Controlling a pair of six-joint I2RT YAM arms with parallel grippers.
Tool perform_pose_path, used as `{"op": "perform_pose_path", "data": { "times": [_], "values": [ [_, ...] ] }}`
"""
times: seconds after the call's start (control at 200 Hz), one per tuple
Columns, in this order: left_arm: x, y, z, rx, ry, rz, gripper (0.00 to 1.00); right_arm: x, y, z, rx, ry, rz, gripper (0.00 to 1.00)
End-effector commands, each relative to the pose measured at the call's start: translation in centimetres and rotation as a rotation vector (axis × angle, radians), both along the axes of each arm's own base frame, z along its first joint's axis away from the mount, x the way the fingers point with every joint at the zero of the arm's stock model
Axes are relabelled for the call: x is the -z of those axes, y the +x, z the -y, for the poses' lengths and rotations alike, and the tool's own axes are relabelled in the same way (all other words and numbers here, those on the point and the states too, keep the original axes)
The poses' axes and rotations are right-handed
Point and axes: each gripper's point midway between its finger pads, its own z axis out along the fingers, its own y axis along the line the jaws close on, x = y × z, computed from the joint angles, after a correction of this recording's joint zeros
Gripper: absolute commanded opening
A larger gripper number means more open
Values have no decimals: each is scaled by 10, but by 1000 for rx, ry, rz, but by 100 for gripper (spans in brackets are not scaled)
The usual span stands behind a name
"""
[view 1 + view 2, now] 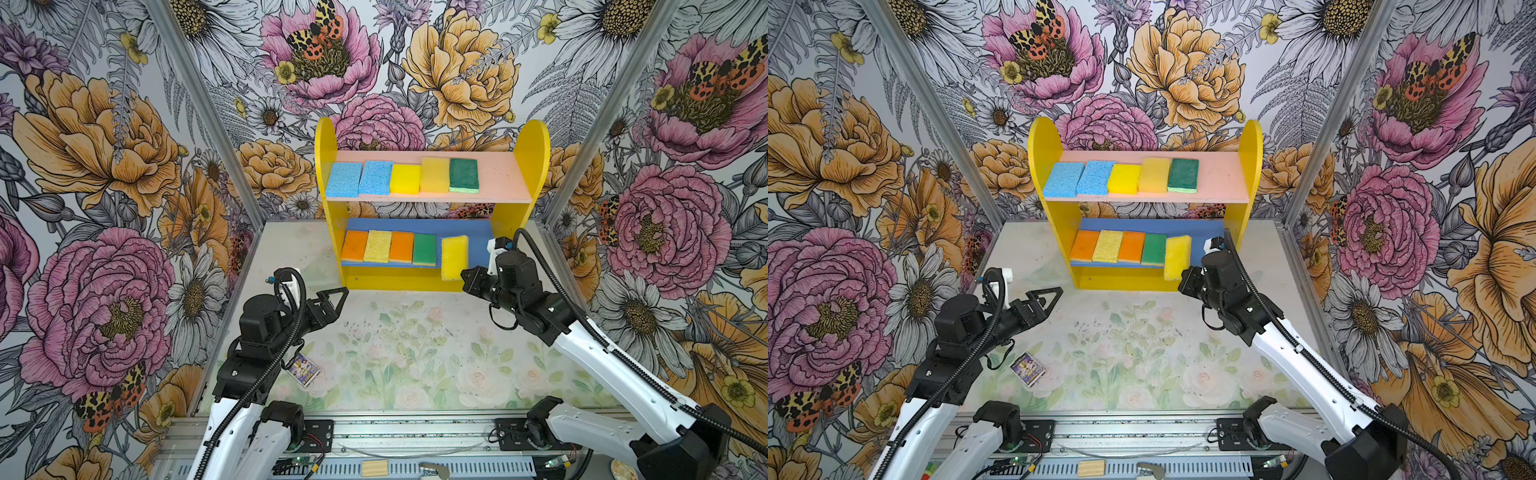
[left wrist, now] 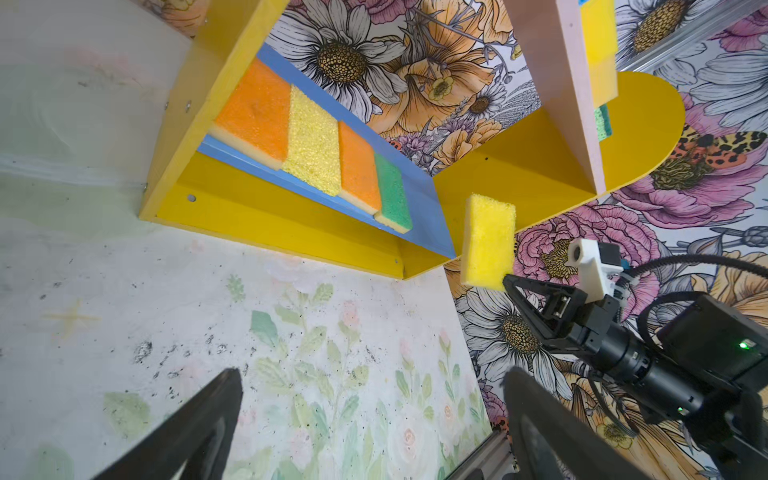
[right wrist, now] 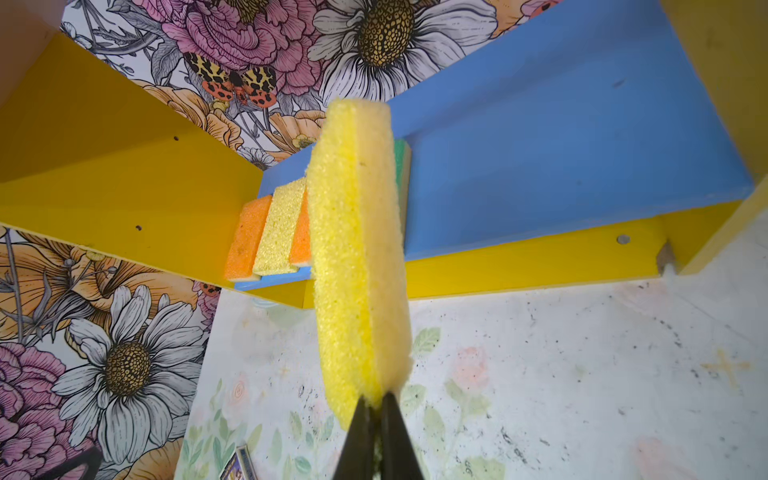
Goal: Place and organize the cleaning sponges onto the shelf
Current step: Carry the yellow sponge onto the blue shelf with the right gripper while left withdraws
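Blue board [image 1: 478, 245] seems bare between green sponge [image 1: 424, 248] and yellow side panel [image 1: 507, 214].

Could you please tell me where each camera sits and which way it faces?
Top views: high above the front rail, looking down at the shelf; left tool and right tool both show.
Left wrist: on the left arm, facing the blue board; its own open fingers show, plus the right tool.
Right wrist: on the right arm, close to the blue board; its shut tool pinches the yellow sponge.
Shared: both wrist views show that sponge and four sponges on the blue board.
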Motion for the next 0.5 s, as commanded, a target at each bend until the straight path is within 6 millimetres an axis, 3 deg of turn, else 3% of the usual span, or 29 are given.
{"op": "perform_pose_path", "data": {
  "times": [0.0,0.23,0.495],
  "values": [
    [17,-11,0,51,44,-42,99,-13,22,4,22,-64,58,7],
    [24,-12,-11,21,157,-34,99,-5,56,6,26,-98,38,7],
    [36,-10,-20,-1,228,-56,99,21,88,11,29,-65,-19,7]
  ]
}}
